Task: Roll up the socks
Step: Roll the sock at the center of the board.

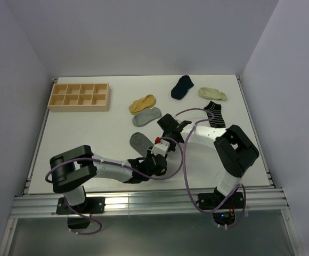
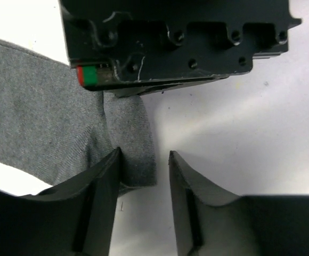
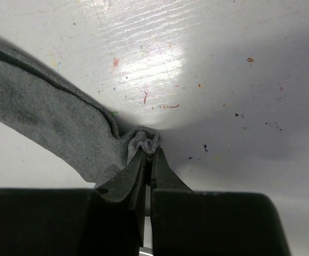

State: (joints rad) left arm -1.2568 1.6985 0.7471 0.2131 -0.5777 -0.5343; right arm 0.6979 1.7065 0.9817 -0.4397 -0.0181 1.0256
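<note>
- The white desk (image 1: 90,133) fills the middle of the top view.
- The left arm (image 1: 109,168) stretches from the lower left of the frame toward the centre. The right arm (image 1: 234,152) bends up from the lower right and reaches back toward the centre, so the two wrists meet just below the middle.
- A wooden tray (image 1: 78,109) with two rows of compartments lies at the upper left of the desk.
- The dark grey sock (image 1: 139,142), the longest one, lies just left of centre, with its right end under the two wrists.
- Five more socks sit in the upper middle and upper right, separate from the dark grey one.
  - A mustard-yellow sock (image 1: 143,102) lies just above a light grey sock (image 1: 146,116).
  - Further right are a navy sock (image 1: 182,86), a cream sock (image 1: 212,94) and a black-and-white striped sock (image 1: 214,113).
- The right gripper (image 3: 150,152) has its jaws pressed together on a bunched fold at the edge of the dark grey sock, at the lower centre of its wrist view. The rest of the sock trails off to the left of that frame, across the desk.
- The left gripper (image 2: 144,154) has its jaws partway open with a clear gap between them.
  - The end of the dark grey sock lies in that gap, against the finger on the frame's left, and is not clamped.
  - The black body of the right gripper, with a red-and-green patch, fills the top of that view.
</note>
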